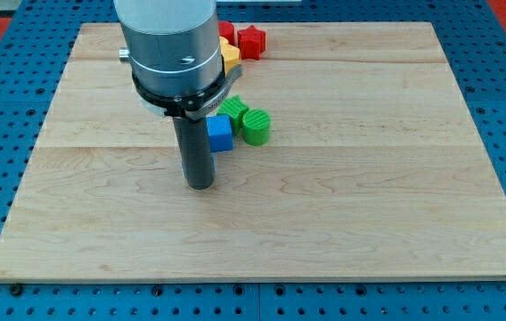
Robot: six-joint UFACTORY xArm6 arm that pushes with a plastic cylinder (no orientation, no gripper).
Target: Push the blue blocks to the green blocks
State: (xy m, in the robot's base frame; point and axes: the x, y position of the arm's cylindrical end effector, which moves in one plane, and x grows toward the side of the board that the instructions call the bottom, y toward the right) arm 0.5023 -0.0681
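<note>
My tip point(199, 185) rests on the wooden board point(342, 205) left of centre. A blue cube point(220, 134) lies just above and to the right of the tip, a short gap away. It touches a green star-like block point(234, 110) above it and a green cylinder to its right. Another blue block shows in part behind the tip; the arm hides the area at the view's top left of centre.
A red star-like block point(251, 41) lies near the board's top edge. Another red block point(225, 29) and a yellow block point(229, 53) peek out beside the arm's grey body point(169, 45). Blue pegboard point(4, 107) surrounds the board.
</note>
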